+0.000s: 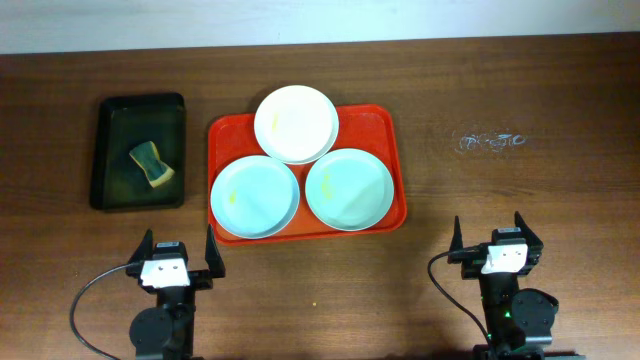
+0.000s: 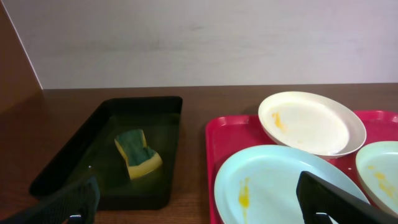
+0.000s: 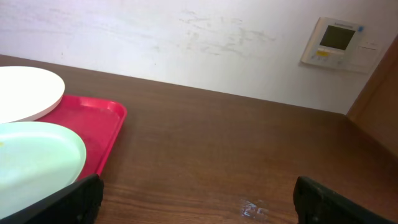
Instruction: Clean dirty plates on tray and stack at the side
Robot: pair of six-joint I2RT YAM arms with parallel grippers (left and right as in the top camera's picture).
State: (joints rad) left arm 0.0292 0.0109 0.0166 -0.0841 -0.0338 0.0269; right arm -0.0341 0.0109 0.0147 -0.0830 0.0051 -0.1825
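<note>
Overhead view: at far left a black tray holds a sponge, which looks untouched. At near left the left gripper sits with its jaws apart, holding nothing. In the centre the orange-red tray carries all three plates: a left mint-blue plate, a cream plate at the far edge, and a right mint-blue plate. Yellowish smears show. At near right the right gripper is also empty, jaws apart. No plate appears cleaned or stacked; the whole task is left.

Glossy plastic tray, smooth plates, matt wood-grain table.
</note>
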